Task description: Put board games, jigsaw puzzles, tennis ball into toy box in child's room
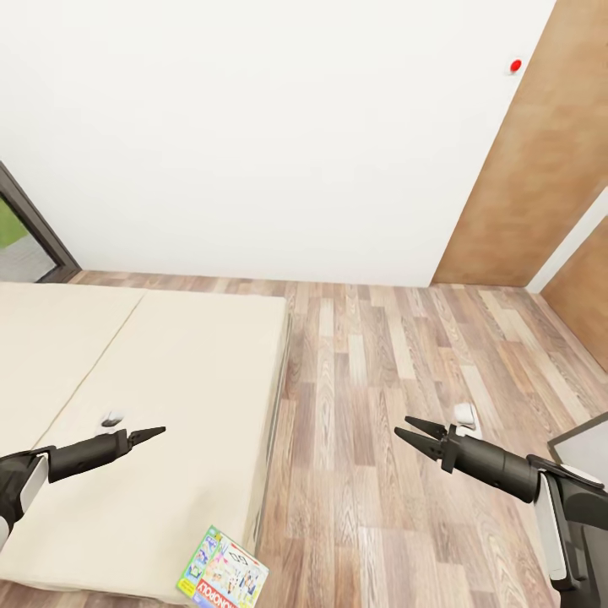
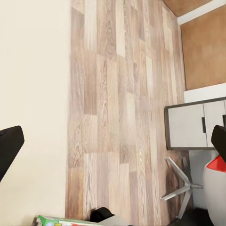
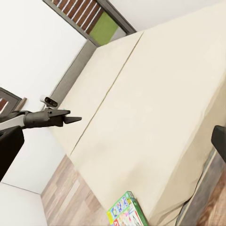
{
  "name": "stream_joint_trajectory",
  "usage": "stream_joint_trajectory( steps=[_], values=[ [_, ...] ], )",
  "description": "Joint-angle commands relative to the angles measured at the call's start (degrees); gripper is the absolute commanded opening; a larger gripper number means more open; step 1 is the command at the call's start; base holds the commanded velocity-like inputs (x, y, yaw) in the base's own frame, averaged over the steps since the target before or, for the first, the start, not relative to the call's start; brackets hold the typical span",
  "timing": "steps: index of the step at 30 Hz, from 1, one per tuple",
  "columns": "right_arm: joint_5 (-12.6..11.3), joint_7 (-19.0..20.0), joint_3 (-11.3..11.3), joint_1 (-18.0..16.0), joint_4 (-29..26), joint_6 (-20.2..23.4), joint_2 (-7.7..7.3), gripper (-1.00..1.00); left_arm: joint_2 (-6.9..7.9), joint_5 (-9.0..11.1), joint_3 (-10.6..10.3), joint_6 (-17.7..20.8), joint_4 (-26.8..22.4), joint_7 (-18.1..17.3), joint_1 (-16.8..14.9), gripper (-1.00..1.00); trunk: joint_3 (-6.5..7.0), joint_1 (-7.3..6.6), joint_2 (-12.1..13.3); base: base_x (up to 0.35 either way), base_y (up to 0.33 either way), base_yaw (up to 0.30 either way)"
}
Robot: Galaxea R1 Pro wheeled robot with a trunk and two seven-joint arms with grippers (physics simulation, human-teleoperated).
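Standing beside the bed (image 1: 152, 397), both arms held out in front, nothing gripped. Left gripper (image 1: 150, 434) hangs over the mattress with its jaws wide open; right gripper (image 1: 415, 432) hangs over the wood floor (image 1: 380, 380) with jaws parted, empty. One board game (image 1: 223, 572), the green-edged pastel box, lies flat at the near corner of the bed, just beside the edge. A grey cabinet (image 2: 195, 126) and a chair base (image 2: 181, 186) show past the floor in the left wrist view. Judged step: approach to the first pickup from the bed. Next move needs the left arm brought back and down to that box, jaws kept open to span its edge.
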Motion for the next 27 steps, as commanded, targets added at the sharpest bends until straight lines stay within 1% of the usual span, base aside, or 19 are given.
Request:
stream_joint_trajectory(
  steps=[1, 11, 27],
  values=[
    [-0.16, 0.10, -0.03, -0.04, -0.01, 0.48, -0.01, 1.00, -0.01, 0.01, 0.15, 0.60, 0.01, -0.21, -0.04, 1.00, 0.02, 0.03, -0.08, 0.000, 0.000, 0.000],
    [-0.10, -0.05, 0.08, -0.04, -0.01, 0.47, 0.00, 1.00, -0.06, 0.02, 0.12, 0.57, 0.01, -0.20, -0.04, 1.00, 0.75, 0.03, -0.08, 0.000, 0.000, 0.000],
    [-0.08, -0.06, 0.12, -0.04, -0.01, 0.47, -0.01, 1.00, -0.06, 0.01, 0.07, 0.57, 0.02, -0.17, -0.04, 1.00, 0.89, 0.03, -0.08, 0.000, -0.006, 0.000]
  ],
)
